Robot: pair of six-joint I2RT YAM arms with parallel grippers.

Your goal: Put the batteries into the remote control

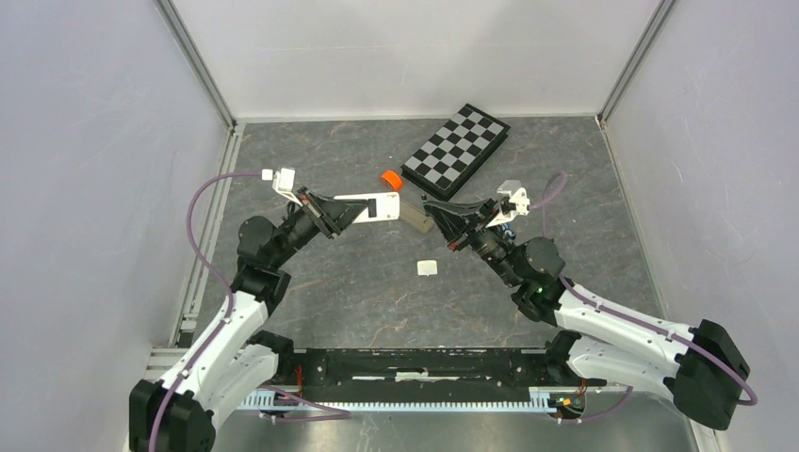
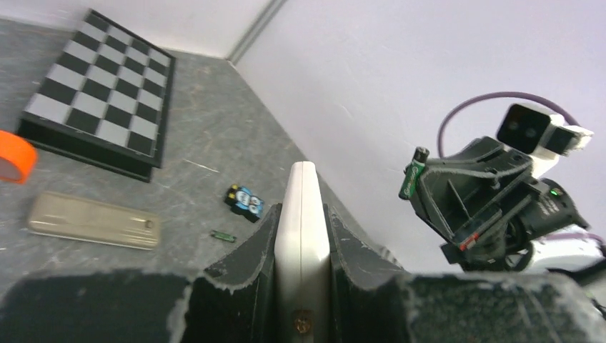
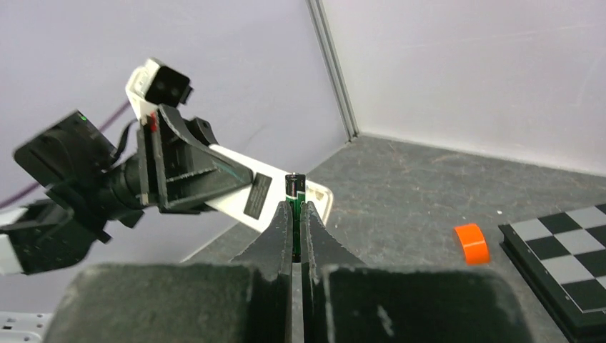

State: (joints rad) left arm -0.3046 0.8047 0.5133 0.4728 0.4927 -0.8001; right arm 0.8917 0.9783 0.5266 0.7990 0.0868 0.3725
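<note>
Left claw (image 2: 303, 212): you have it pinching the white remote (image 2: 303, 189) edge-on between both fingers, lifted off the desk (image 1: 358, 282).
Right claw (image 3: 295, 214): its fingers are pressed almost together on a battery (image 3: 295, 186), which is also up in the air.
Battery: it stands upright in the grip. Its dark-capped top sticks out past the fingertips, and the left wrist view shows it with a green tint.
White remote: the free end reaches toward your right claw. The face turned that way has a dark rectangular patch, and you cannot tell if that is a label or an open bay.
Battery to remote: they are near each other, and the top view shows a gap between the remote's free end and the right claw.
Loose battery (image 2: 223, 235): it lies flat on the desk near the blue-and-black gadget (image 2: 244, 201).
Beige remote (image 2: 93, 220): it lies flat on the desk, under the gap between your two claws in the top view.
Orange roll (image 1: 390, 178): it sits on the desk just beside the near corner of the chessboard (image 1: 457, 151).
Small white piece (image 1: 427, 268): it lies flat on the desk, closer to the arm bases and apart from everything else.
</note>
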